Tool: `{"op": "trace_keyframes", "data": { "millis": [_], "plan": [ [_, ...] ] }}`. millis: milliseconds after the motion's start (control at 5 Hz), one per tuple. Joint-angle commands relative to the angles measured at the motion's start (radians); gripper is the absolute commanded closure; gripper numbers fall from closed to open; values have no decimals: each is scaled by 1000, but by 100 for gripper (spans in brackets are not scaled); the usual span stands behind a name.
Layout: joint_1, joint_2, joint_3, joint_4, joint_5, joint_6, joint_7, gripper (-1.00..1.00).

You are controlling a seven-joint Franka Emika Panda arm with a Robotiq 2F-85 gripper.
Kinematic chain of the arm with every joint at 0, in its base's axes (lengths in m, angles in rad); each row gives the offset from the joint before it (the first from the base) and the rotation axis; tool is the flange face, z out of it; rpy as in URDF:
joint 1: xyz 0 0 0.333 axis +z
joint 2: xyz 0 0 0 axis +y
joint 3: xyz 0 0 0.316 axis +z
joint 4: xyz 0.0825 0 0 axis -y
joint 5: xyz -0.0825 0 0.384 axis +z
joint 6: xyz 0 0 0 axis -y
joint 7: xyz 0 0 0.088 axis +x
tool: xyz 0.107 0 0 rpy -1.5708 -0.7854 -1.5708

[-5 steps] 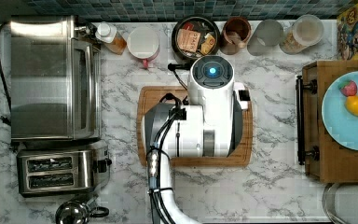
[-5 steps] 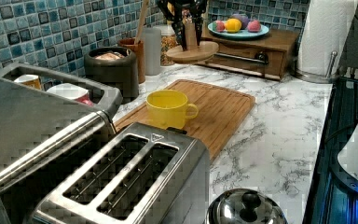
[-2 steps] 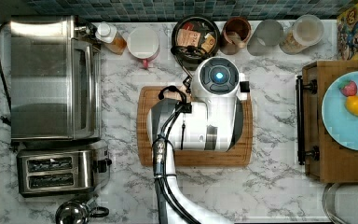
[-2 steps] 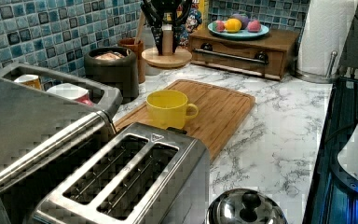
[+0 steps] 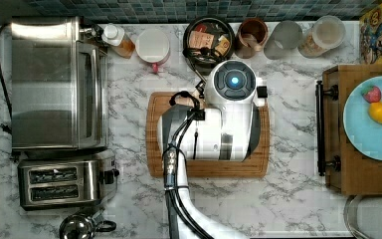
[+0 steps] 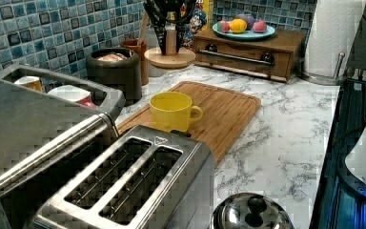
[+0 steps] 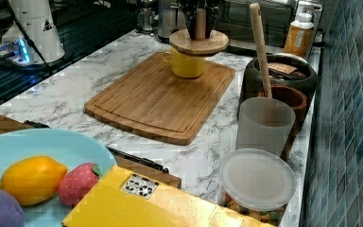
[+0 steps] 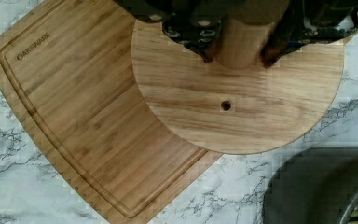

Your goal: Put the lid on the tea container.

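- The gripper (image 6: 167,29) pinches the knob of the round wooden lid (image 6: 169,57), holding it level in the air
- The tea container (image 6: 114,70) stands open on the counter (image 6: 286,133) by the tiled wall, to the left view's left of the lid
- Carry the lid across until centred over the black rim, keep it flat, lower gently, then release

The tea container (image 6: 114,71) stands open-topped, its mouth unobstructed from above. A brown cup (image 7: 288,101) with an upright wooden stick (image 7: 260,47) stands just beside it, and a yellow mug (image 6: 172,110) occupies the cutting board (image 6: 224,107) nearby.
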Motion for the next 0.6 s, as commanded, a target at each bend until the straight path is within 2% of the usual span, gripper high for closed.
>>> {"op": "trace_keyframes", "data": {
  "millis": [200, 600],
  "plan": [
    [16, -58, 16, 379, -46, -7, 62, 100],
    [26, 35, 24, 529, -100, 8, 84, 100]
  ]
}}
